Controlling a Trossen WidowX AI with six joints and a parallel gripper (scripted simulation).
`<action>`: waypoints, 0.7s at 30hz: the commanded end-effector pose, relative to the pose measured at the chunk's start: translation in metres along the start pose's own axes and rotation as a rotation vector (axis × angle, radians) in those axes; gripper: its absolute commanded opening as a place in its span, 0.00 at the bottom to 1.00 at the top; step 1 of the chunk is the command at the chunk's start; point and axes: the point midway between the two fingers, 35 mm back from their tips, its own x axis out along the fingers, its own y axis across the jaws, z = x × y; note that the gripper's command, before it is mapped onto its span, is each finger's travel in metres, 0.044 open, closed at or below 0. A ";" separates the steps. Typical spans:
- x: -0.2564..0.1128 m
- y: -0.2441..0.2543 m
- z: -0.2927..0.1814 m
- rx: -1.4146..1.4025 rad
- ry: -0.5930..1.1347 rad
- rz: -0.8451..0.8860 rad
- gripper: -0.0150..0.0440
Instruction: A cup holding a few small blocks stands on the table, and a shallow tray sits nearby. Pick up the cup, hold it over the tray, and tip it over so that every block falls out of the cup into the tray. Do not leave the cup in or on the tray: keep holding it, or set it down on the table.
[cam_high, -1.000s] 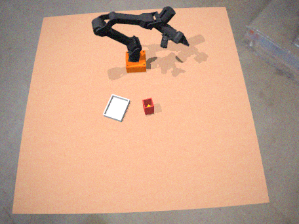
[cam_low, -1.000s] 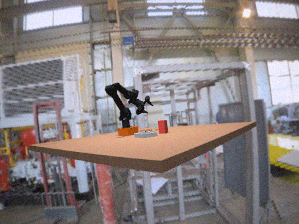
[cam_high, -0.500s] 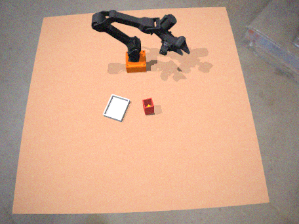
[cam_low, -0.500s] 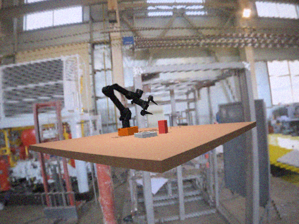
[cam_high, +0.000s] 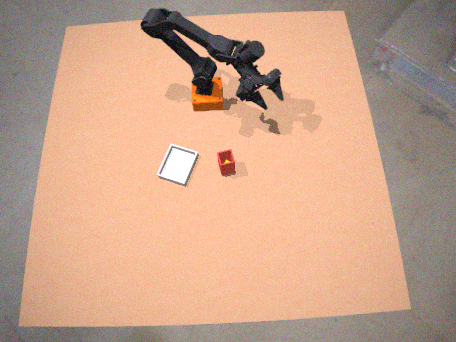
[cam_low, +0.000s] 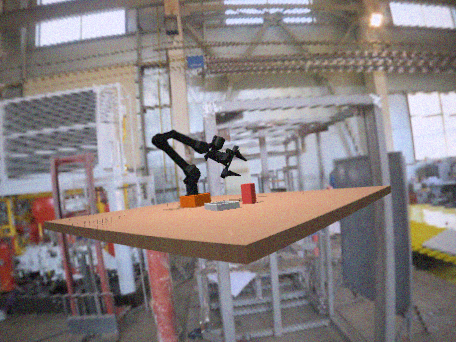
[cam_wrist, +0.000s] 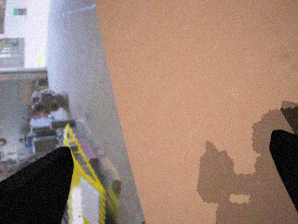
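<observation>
With the empty gripper (cam_high: 274, 104) (cam_low: 243, 167) (cam_wrist: 173, 149) spread wide above the table (cam_high: 215, 240) (cam_low: 200, 232) (cam_wrist: 170, 75), the red cup (cam_high: 226, 163) (cam_low: 248, 193), upright beside the tray (cam_high: 167, 179) (cam_low: 223, 206), should now be approached low and level, its walls straddled evenly, so nothing gets knocked.

We can read no text, label, brand, number or sign in any of the views. On the surface (cam_high: 215, 240) (cam_low: 200, 232) (cam_wrist: 200, 75), from edge to edge and corner to corner, we find no legible lettering either.
</observation>
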 end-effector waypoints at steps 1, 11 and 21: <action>0.005 -0.008 0.025 -0.145 -0.059 -0.018 1.00; 0.009 -0.027 0.079 -0.443 -0.181 -0.089 1.00; 0.002 -0.051 0.129 -0.739 -0.281 -0.207 1.00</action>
